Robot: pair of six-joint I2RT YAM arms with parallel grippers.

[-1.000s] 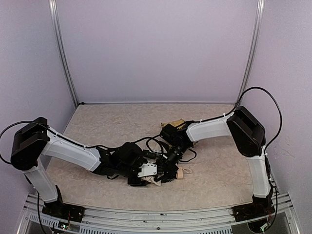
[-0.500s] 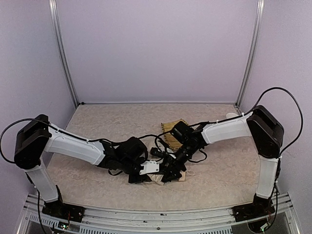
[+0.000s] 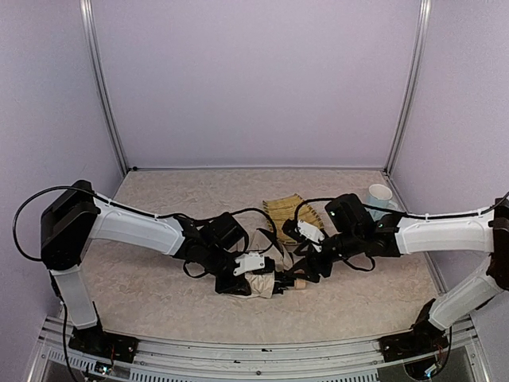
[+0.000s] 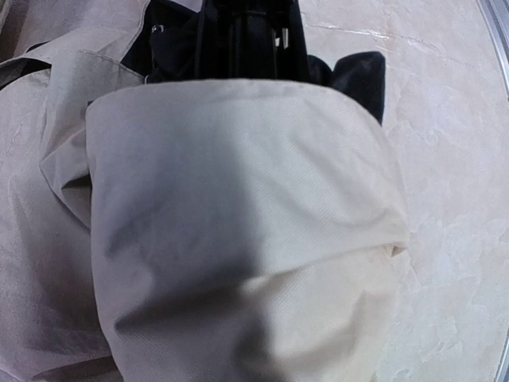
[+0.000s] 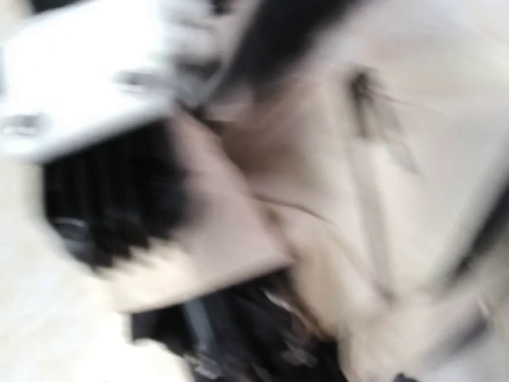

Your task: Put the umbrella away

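The umbrella [image 3: 266,284] lies as a crumpled cream bundle on the worktop [image 3: 159,302], near its front edge and about midway between the two arms. Black ribs [image 3: 280,274] show at its upper right side, and a small tan piece [image 3: 301,282] sticks out at its right end. In the left wrist view a fold of the cream fabric [image 4: 238,223] fills nearly the whole picture, with black ribs [image 4: 238,40] bunched at the top and bare worktop [image 4: 445,199] to the right.

The left end effector [image 3: 241,285] sits against the bundle's left end. The fabric hides its fingers, so I cannot tell whether it is pinching the cloth or spread. The right end effector [image 3: 296,274] reaches in from the right to the ribs. Its own view is badly blurred, showing only cream cloth [image 5: 382,159] and dark shapes, but it is open.

Behind the umbrella lies a straw-yellow mat [image 3: 285,210], and a pale cup [image 3: 380,195] stands further right
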